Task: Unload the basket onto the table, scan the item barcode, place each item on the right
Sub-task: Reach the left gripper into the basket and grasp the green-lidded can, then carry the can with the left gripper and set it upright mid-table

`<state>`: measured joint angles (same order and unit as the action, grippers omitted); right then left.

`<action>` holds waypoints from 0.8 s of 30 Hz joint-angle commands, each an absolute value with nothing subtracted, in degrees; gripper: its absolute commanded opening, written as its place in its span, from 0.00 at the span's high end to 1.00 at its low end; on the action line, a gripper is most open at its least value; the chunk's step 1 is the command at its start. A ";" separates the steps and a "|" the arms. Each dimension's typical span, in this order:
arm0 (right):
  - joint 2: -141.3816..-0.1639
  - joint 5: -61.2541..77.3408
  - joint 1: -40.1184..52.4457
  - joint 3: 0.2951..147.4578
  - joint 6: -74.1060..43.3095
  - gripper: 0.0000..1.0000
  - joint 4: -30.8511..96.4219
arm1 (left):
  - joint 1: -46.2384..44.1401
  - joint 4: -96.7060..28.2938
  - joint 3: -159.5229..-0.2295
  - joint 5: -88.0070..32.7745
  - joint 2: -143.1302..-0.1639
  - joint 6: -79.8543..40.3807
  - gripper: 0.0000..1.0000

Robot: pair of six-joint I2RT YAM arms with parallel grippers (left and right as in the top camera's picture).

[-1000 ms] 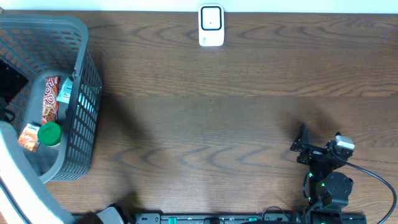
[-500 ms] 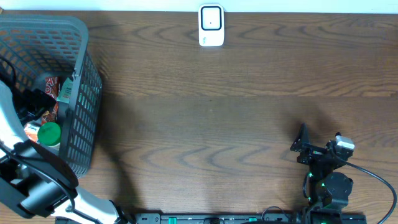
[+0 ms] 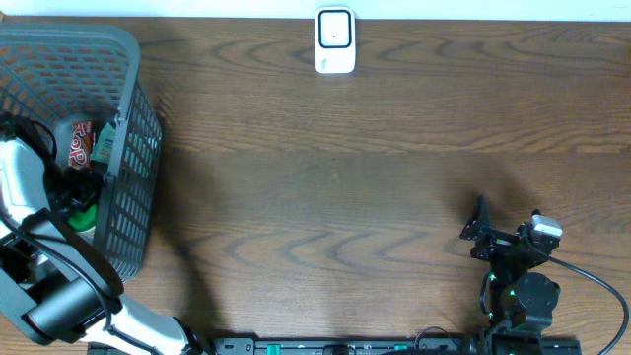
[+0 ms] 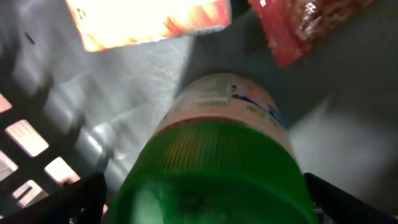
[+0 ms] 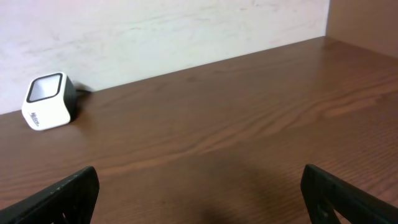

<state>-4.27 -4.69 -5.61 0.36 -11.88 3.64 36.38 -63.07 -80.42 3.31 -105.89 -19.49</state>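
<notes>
Straddling green-capped bottle (image 4: pixel 217 134), left end effector (image 4: pixel 211 202) spread apart; orange packet (image 4: pixel 149 22), red packet (image 4: pixel 305 25) just beyond.

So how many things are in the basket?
4: a green-capped bottle in the middle, an orange packet beyond it, a red packet beside that, and a teal packet. More may be hidden.

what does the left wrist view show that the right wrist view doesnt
Only the left wrist view: inside the basket, a green-capped bottle sits between the fingers of the open left gripper, with an orange packet and a red packet beyond it. Only the right wrist view: the white scanner on the brown table, against a pale wall. Both: the camera's own dark fingers spread wide at the lower corners, gripping nothing; the right gripper has only bare table ahead.
</notes>
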 commanded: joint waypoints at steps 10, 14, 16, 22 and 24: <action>-4.12 -4.80 -5.91 0.32 -11.27 0.01 3.86 | 36.64 -55.77 -72.64 3.66 -106.00 -22.24 0.16; -4.12 -4.80 -5.91 0.32 -11.27 0.01 3.86 | 36.64 -55.81 -73.67 6.39 -105.84 -22.17 0.28; -4.12 -4.80 -5.91 0.32 -11.27 0.01 3.86 | 36.64 -56.73 -74.96 7.11 -105.34 -22.17 0.28; -4.12 -4.80 -5.91 0.32 -11.27 0.01 3.86 | 36.56 -62.22 -85.12 6.42 -97.86 -22.20 0.29; -4.12 -4.80 -5.91 0.32 -11.27 0.01 3.86 | 36.51 -63.72 -89.08 4.67 -94.32 -22.20 0.28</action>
<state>-4.27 -4.69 -5.61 0.36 -11.90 3.64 36.36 -61.65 -80.95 5.32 -102.43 -22.13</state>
